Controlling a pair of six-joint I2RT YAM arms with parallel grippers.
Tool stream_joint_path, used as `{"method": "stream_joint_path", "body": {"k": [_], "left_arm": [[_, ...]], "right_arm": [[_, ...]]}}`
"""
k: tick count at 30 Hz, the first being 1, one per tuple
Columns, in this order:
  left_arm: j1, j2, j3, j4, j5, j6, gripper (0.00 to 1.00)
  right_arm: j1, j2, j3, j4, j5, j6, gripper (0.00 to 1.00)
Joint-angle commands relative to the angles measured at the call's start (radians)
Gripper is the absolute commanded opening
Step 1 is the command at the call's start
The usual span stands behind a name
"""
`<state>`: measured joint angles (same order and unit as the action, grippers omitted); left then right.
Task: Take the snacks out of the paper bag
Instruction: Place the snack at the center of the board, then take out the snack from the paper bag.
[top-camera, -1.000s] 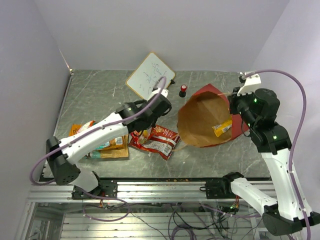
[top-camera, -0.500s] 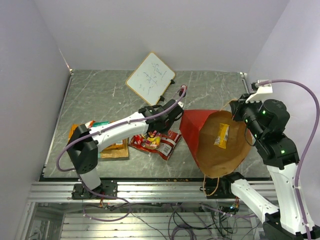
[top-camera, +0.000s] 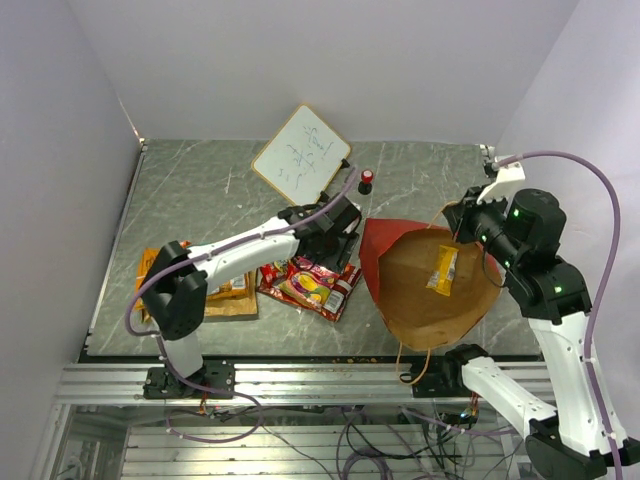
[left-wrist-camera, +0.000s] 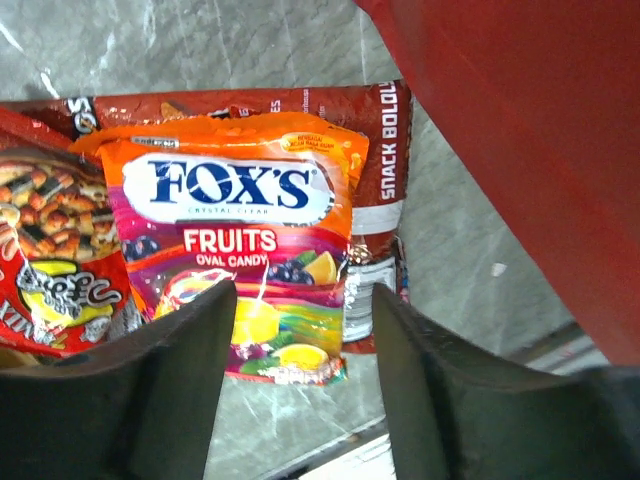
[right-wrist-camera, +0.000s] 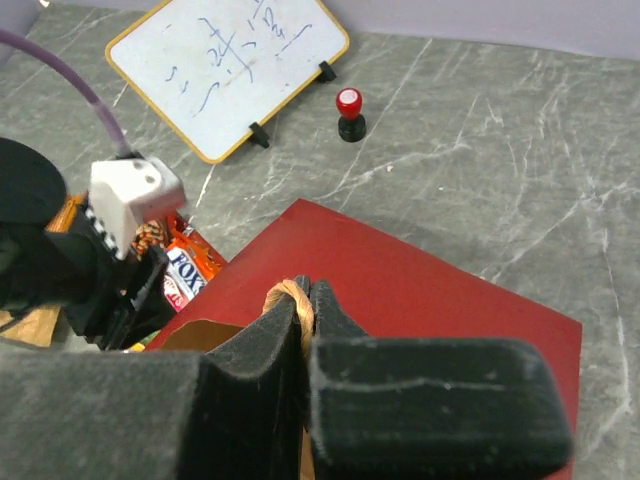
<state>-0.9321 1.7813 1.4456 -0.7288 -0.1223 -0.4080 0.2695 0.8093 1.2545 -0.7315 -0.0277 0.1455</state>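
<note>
My left gripper hangs open just above an orange fruit-candy packet. That packet lies loose on a red-brown packet, with a red packet beside it. From above, this snack pile sits under the left gripper. The red paper bag is lifted and tilted, its brown mouth facing up. A yellow packet lies inside it. My right gripper is shut on the bag's twisted handle, seen from above at the bag's far rim.
A whiteboard stands at the back, a small red-capped object to its right. More packets, tan and orange, lie at the left under the left arm. The bag's red side rises close to the right of the left gripper.
The left gripper has opened and the orange candy packet now lies on the pile. The right arm still holds the bag up by its handle, the mouth upward.
</note>
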Motion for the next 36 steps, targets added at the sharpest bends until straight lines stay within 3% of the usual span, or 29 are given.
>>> {"method": "stream_joint_path", "body": {"k": [1,8,13,17,21,25,31,36], "left_arm": [[0.029,-0.12,0.035,-0.019,0.097,-0.064,0.75],[0.039,-0.304,0.02,0.116,0.18,-0.149,0.76],[0.025,-0.447,-0.158,0.456,0.292,-0.261,0.72],[-0.072,-0.501,-0.257,0.592,0.247,-0.293,0.72],[-0.221,-0.443,-0.201,0.51,0.102,-0.21,0.72],[-0.299,-0.319,-0.134,0.462,0.031,-0.164,0.7],[-0.353,-0.147,-0.07,0.539,0.009,-0.071,0.67],[-0.412,-0.018,-0.024,0.617,-0.118,0.011,0.6]], "right_arm": [[0.0,0.006,0.033,-0.003,-0.049,-0.006,0.0],[-0.001,0.033,0.042,0.025,-0.085,-0.006,0.0],[0.001,0.063,0.058,0.068,-0.154,0.022,0.0],[0.0,0.076,0.045,0.123,-0.223,0.08,0.0],[0.001,0.102,0.039,0.108,-0.253,0.127,0.0],[0.0,0.108,0.036,0.086,-0.268,0.127,0.0],[0.0,0.081,0.048,0.037,-0.226,0.103,0.0],[0.0,0.075,0.051,0.013,-0.223,0.118,0.0]]}}
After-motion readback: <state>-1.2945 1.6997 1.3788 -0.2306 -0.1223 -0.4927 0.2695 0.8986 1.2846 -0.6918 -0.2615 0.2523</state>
